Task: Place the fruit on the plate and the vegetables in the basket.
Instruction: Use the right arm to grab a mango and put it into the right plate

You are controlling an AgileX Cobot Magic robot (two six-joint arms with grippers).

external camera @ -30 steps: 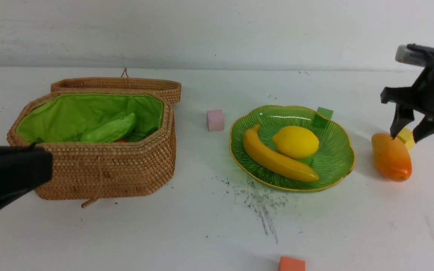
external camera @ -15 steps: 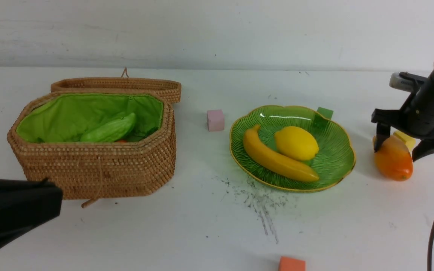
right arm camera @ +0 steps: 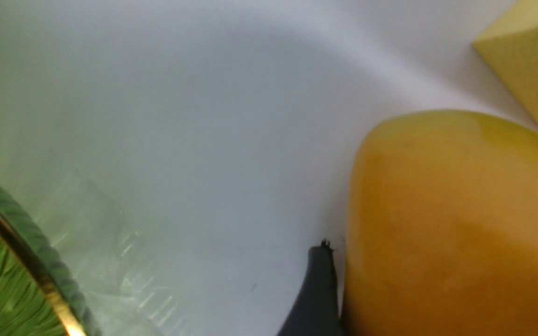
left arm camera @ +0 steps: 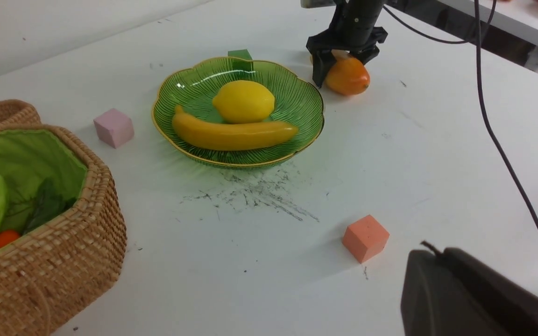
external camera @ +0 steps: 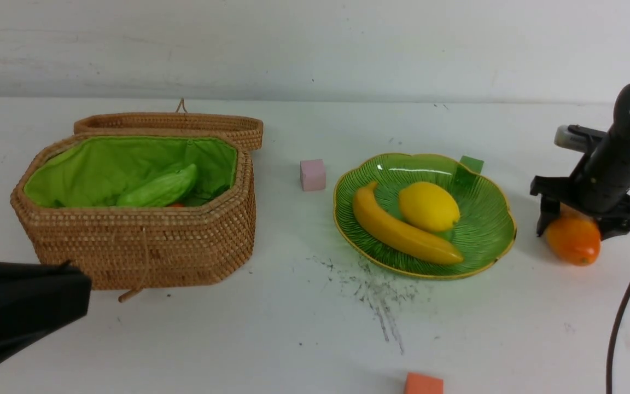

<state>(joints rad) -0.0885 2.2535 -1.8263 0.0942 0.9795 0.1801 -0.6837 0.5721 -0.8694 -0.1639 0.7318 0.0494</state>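
No brand, label or writing is legible on any item.

Compared with a second ago, the right gripper (external camera: 583, 225) has descended from above the mango (external camera: 575, 241) and now straddles its far end, jaws spread wide on either side. One finger (right arm camera: 318, 291) lies just beside the fruit's skin; actual contact cannot be confirmed, and the mango rests on the table (external camera: 293, 328), to the right of the plate (external camera: 498, 219) and apart from it. The left arm (external camera: 14, 306) has dropped lower in the front view. The lemon (external camera: 429, 206) appears to have shifted slightly on the plate; the banana (external camera: 402, 232) lies against it, both on the plate.

The basket (external camera: 145, 251) stands open at the left with its lid (external camera: 173, 123) folded behind. Inside, the green gourd (external camera: 159, 189) is plain; the carrot (left arm camera: 0, 239) shows only as an orange sliver, and dark leaves (left arm camera: 45, 210) beside it are all that shows of the radish.

Hidden or cut off: the left gripper is cut off by the picture edge, only its black fingers showing; it is closed. The yellow cube (right arm camera: 530, 70) is masked by the right arm in the front view. The green cube (external camera: 471, 164) sits partly behind the plate. The orange cube (external camera: 423, 384) is cropped at the front edge. The pink cube (external camera: 313, 174) stands clear between basket and plate.
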